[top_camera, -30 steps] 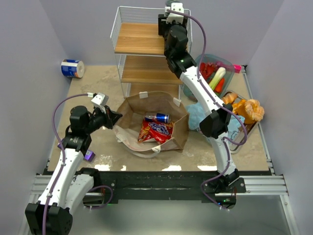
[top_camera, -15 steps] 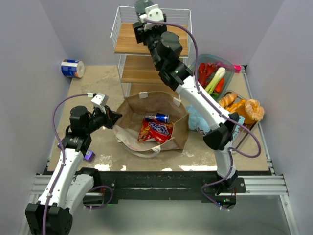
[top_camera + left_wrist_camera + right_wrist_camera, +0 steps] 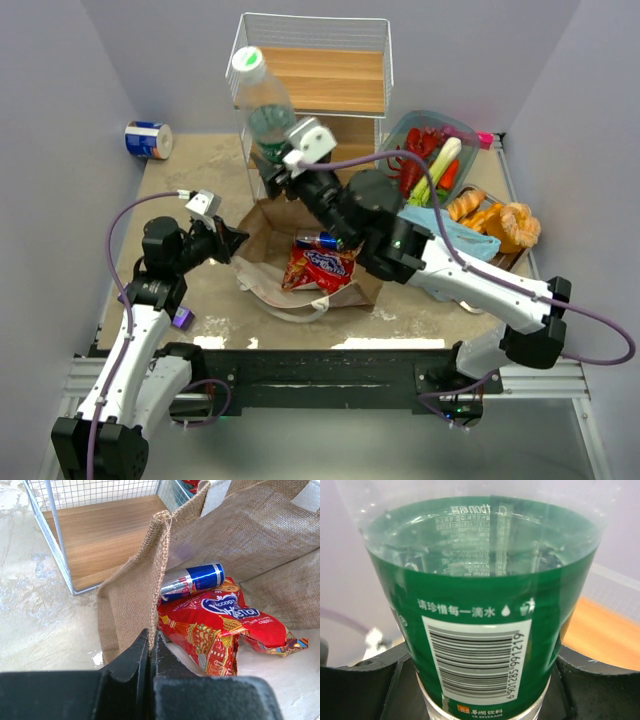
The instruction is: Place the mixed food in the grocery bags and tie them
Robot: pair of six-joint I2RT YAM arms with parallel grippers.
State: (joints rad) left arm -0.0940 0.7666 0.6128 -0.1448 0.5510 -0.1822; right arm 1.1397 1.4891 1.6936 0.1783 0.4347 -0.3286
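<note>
Pale lilac walls close in a mottled, sandy table (image 3: pixel 200 180). At its far edge stands a white wire rack (image 3: pixel 335 45) with wooden shelves, and a blue-and-white roll (image 3: pixel 148 139) lies far left. The right tool (image 3: pixel 272 165) is clamped around the base of a clear, green-labelled bottle (image 3: pixel 258 95). It holds the bottle upright, cap up, in front of the rack and above the far rim of the coarse-woven brown bag (image 3: pixel 262 255). The left tool (image 3: pixel 150 640) is pinched shut on the bag's near-left rim, holding the mouth open. Inside lie a glossy silver-blue-red drink can (image 3: pixel 192 581) and, touching it, a crinkled red snack packet (image 3: pixel 215 625). To the right, a teal see-through dish (image 3: pixel 470 128) holds the red lobster (image 3: pixel 420 145) and the leek (image 3: pixel 437 170). The knobbly orange-brown breads (image 3: pixel 495 220) sit just beside it.
</note>
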